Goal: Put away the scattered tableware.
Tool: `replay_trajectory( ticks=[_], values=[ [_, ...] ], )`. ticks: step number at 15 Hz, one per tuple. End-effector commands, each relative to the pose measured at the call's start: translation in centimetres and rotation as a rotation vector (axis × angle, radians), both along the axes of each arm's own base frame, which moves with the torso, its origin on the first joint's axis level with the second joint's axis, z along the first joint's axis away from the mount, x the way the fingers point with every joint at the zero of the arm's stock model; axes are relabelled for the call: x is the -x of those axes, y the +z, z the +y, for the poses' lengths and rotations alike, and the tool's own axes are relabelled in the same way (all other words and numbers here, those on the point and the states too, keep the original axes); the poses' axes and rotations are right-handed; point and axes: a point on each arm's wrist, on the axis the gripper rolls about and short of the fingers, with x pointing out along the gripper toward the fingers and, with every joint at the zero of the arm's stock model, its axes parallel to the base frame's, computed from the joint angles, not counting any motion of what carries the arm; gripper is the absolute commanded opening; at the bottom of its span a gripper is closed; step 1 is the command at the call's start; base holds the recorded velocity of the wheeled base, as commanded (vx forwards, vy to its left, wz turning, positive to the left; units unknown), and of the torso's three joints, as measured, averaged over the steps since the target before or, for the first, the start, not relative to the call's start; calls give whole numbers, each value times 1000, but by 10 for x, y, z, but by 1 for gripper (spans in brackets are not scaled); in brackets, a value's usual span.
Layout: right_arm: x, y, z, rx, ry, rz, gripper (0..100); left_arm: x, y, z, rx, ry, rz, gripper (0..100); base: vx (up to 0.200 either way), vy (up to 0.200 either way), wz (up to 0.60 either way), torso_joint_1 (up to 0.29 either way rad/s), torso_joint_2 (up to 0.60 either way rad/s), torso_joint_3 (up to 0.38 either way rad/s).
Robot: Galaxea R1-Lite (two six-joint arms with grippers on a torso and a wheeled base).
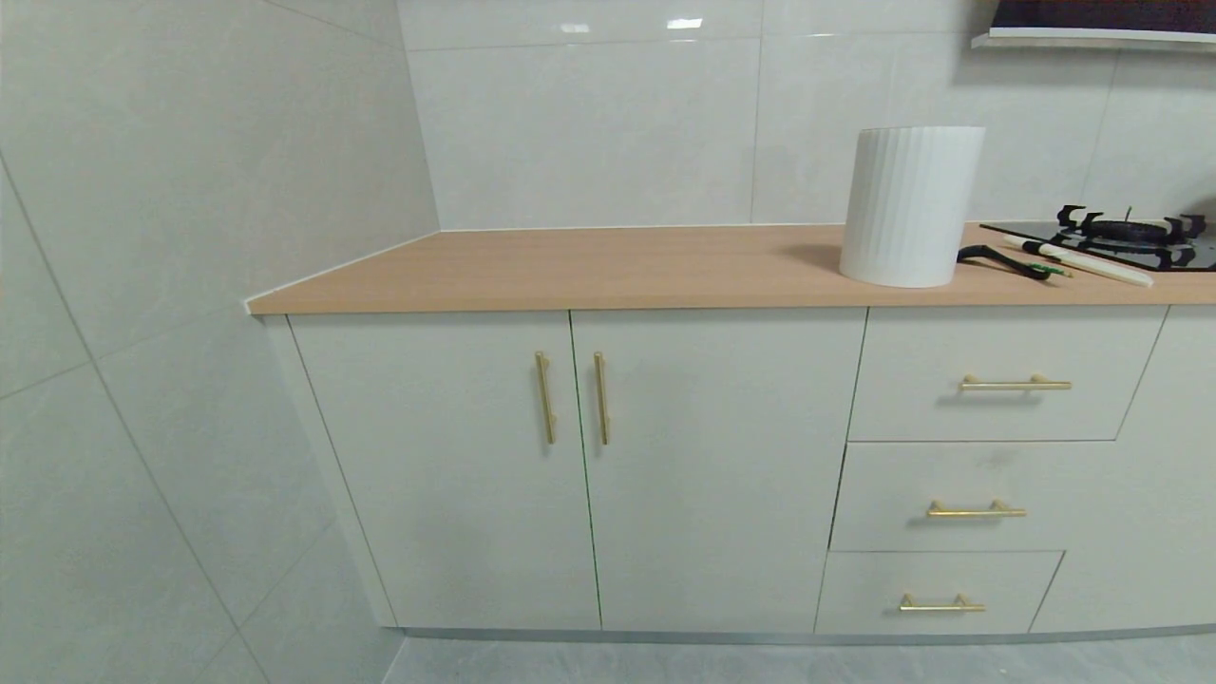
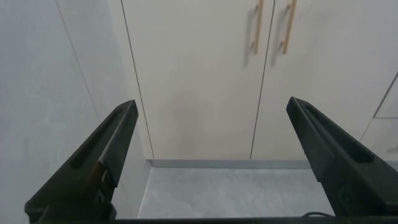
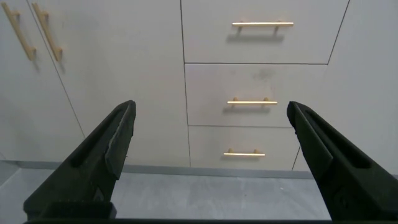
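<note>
A tall white ribbed canister (image 1: 910, 204) stands upright on the wooden tabletop (image 1: 589, 271), and everything else is easiest placed from it. Just beside its base, on the side toward the stove (image 1: 1130, 231), lies a black-handled utensil (image 1: 1002, 258) with a bit of green at its tip; whether it touches the canister I cannot tell. A little farther from the canister, a long white-handled utensil (image 1: 1088, 261) lies slanted at the edge of the stove's dark surface, close alongside the black one. Both lie flat between the canister and the black burner grate.

Straight below the canister, under the tabletop, is a stack of three drawers, each shut and each with a gold bar handle: top drawer (image 1: 1015, 384), middle drawer (image 1: 976, 511), bottom drawer (image 1: 940, 604). Down and away from the canister toward the tiled corner are two shut cabinet doors (image 1: 456, 475) with upright gold handles meeting at the seam.

The left claw (image 2: 211, 107) hangs low in front of those doors, its two dark fingers spread wide apart with nothing between them. The right claw (image 3: 211, 107) hangs low before the drawer stack, fingers likewise spread wide and holding nothing. Both claws are well below the canister and well apart from the utensils.
</note>
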Motion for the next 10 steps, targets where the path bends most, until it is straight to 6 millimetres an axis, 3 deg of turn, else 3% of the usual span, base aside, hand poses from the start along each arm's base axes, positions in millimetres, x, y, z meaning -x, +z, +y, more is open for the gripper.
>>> replay_trajectory(
  ticks=[1,5,10],
  values=[
    [0,0,0,3,3,3,100,0,0,0,0,0,-1,100,0,0,0,0,0,0],
    [0,0,0,8,5,3,100,0,0,0,0,0,-1,100,0,0,0,0,0,0],
    [0,0,0,8,6,3,100,0,0,0,0,0,-1,100,0,-200,0,3,0,6]
  ],
)
